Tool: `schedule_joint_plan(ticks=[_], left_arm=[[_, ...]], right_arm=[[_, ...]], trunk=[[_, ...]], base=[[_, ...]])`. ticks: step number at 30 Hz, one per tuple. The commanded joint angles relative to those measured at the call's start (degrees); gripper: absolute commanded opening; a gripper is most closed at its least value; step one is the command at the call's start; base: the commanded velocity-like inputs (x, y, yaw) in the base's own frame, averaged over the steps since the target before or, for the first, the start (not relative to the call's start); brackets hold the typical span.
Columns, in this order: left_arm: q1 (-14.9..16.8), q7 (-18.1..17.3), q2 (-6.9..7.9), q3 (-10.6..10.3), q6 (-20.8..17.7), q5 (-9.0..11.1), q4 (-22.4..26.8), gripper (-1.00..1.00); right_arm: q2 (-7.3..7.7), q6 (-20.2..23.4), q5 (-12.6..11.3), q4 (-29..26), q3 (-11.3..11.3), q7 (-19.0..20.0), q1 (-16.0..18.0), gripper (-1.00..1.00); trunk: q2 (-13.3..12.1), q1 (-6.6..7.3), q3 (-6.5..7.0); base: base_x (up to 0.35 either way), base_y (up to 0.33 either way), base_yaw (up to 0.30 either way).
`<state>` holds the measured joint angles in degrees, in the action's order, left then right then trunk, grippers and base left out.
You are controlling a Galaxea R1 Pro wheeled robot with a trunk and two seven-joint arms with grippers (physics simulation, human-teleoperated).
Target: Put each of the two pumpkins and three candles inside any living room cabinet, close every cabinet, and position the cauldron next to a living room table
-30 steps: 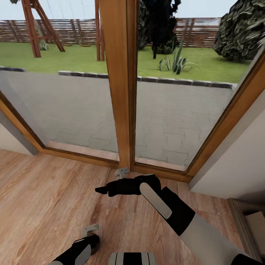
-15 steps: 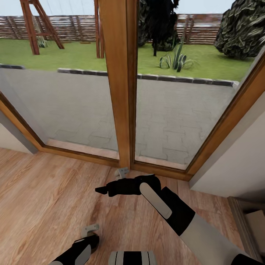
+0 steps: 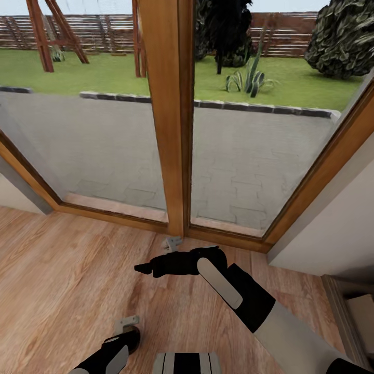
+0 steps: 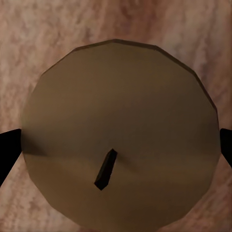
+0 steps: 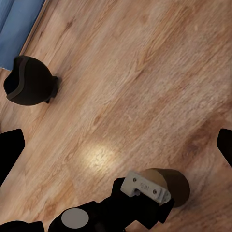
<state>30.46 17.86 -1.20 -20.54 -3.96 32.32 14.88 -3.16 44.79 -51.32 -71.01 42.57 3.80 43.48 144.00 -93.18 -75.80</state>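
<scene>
The window scene has slid slightly, so the camera moved, not the arms. At 7 o'clock the left end effector grips a candle; the right end effector is released and empty. The candle is probably being carried to a cabinet.

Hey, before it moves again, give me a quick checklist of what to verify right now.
1. Candle held in left hand: ok, gripped on both sides.
2. Right hand free: ok, open with nothing in it.
3. Facing the cabinet: not ok, a glass door is straight ahead.
4. Cauldron upright on the floor: ok, near a blue rug.
5. Cauldron next to the table: cannot tell.
</scene>
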Motion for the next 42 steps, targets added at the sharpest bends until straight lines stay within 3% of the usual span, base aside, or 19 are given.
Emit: schedule_joint_plan(ticks=[1, 5, 6, 38, 42], left_arm=[[0.0, 0.4, 0.05, -0.5, -0.3, 0.3, 0.1, 1.00], [0.0, 0.4, 0.05, -0.5, -0.2, 0.3, 0.1, 1.00], [0.0, 0.4, 0.05, -0.5, -0.2, 0.3, 0.1, -1.00], [-0.1, 0.4, 0.14, -0.5, 0.6, 0.5, 0.1, -1.00], [-0.1, 0.4, 0.14, -0.5, 0.6, 0.5, 0.1, -1.00]], right_arm=[[-0.01, 0.2, 0.3, 0.0, 0.0, 0.3, 0.0, 1.00], [-0.01, 0.2, 0.3, 0.0, 0.0, 0.3, 0.0, 1.00], [-0.01, 0.2, 0.3, 0.0, 0.0, 0.3, 0.0, 1.00], [-0.01, 0.2, 0.3, 0.0, 0.0, 0.3, 0.0, 1.00], [-0.01, 0.2, 0.3, 0.0, 0.0, 0.3, 0.0, 1.00]], trunk=[[0.0, 0.01, -0.04], [0.0, 0.01, -0.04], [0.0, 0.01, -0.04], [0.0, 0.06, 0.40], [-0.1, 0.16, 1.29]], base=[[0.000, 0.000, 0.000], [0.000, 0.000, 0.000], [0.000, 0.000, 0.000], [0.000, 0.000, 0.000], [0.000, 0.000, 0.000]])
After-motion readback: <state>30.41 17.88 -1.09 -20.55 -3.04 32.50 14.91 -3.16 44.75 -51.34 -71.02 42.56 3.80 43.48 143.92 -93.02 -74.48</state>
